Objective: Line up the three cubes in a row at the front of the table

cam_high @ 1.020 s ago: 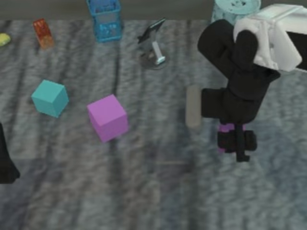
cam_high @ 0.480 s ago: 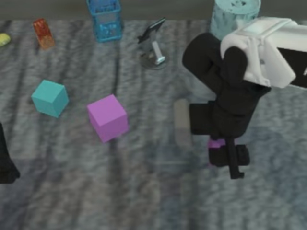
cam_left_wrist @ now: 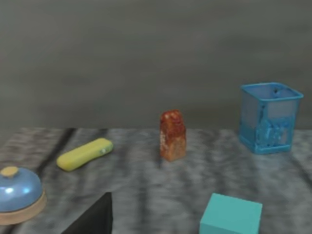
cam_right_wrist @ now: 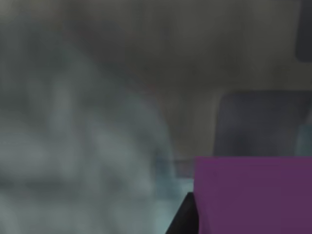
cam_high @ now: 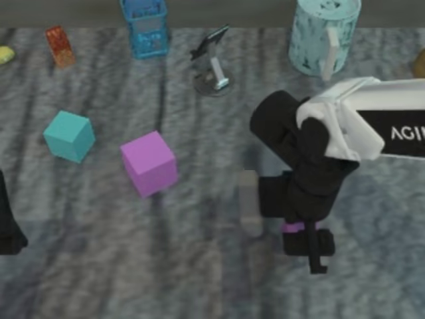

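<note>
Grey streaked table (cam_high: 199, 266), dark wall behind. Right gripper (cam_high: 307, 234) over the right half, toward the front, fingers closed around small magenta cube (cam_high: 293, 228), only a sliver visible from above but filling the corner of the right wrist view (cam_right_wrist: 253, 195). Large light-purple cube (cam_high: 149, 163) left of centre; teal cube (cam_high: 68, 135) further left, apart from it. Left gripper (cam_high: 8, 229) parked at left edge, fingers not discernible. Along the back: orange-red block (cam_high: 59, 45), blue basket (cam_high: 144, 26), phone stand (cam_high: 212, 60), pale mug (cam_high: 322, 34).
</note>
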`<state>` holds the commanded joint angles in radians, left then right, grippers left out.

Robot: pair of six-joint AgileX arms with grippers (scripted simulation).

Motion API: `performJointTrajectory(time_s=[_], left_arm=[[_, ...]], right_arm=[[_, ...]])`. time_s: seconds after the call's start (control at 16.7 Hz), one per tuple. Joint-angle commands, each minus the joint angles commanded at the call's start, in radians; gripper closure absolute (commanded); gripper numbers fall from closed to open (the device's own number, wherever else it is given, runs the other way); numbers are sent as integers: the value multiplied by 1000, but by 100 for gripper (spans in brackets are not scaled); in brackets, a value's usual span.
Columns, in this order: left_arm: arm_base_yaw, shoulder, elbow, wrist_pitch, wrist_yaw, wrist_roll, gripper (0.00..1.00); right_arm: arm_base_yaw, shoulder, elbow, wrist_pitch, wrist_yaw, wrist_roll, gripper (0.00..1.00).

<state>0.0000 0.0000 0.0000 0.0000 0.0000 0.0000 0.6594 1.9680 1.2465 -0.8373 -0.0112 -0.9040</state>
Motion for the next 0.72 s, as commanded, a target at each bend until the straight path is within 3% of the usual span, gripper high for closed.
performJointTrajectory(time_s=[0.24,0.72], left_arm=[[0,0,0,0,0,0,0],[0,0,0,0,0,0,0]], right_arm=[[0,1,-3,3,0,0,100],[0,1,-3,3,0,0,40]])
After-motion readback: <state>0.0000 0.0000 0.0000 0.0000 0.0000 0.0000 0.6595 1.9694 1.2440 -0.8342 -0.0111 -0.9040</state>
